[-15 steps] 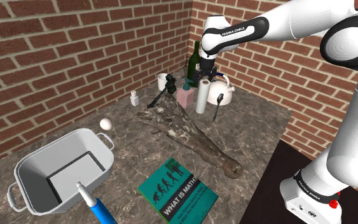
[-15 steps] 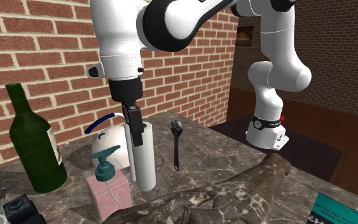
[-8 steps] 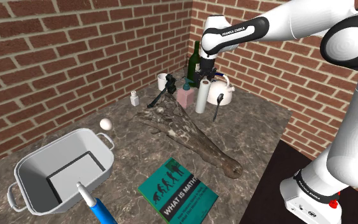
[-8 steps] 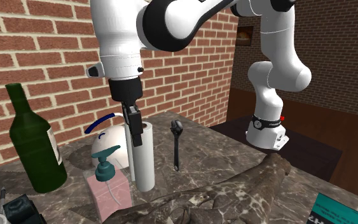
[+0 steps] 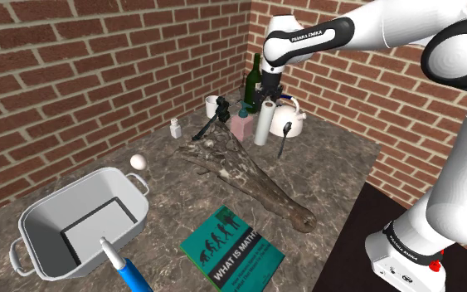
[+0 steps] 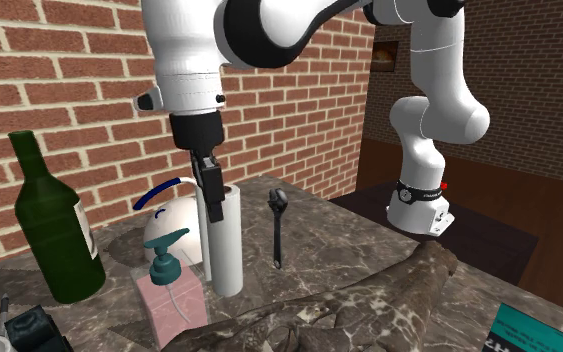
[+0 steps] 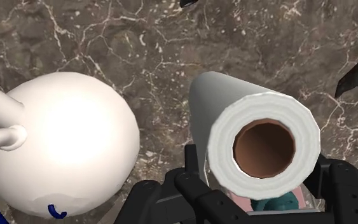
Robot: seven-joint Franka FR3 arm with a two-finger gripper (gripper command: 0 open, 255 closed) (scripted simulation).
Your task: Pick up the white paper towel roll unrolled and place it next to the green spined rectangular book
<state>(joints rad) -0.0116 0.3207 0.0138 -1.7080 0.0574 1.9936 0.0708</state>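
While clamped near its top, roll (image 6: pixel 226 250): upright at the table's back corner, just beside pump bottle (image 6: pixel 172 290), teapot (image 6: pixel 174 225) close behind; base on or barely off the marble, hard to tell.
Claw (image 6: pixel 216 200): closed down to the roll's width, one finger on each side of its upper end.
Book (image 5: pixel 232 250): flat near the front edge, well apart from the roll, log (image 5: pixel 248 178) lying between.
Risk, swing: high grip, long body below; likely to tilt or slip out on a fast carry.
Risk, neighbours: sideways exit could topple pump bottle or clip wrench (image 6: pixel 278 230); safer straight up first.
Risk, log: low carry could snag it.
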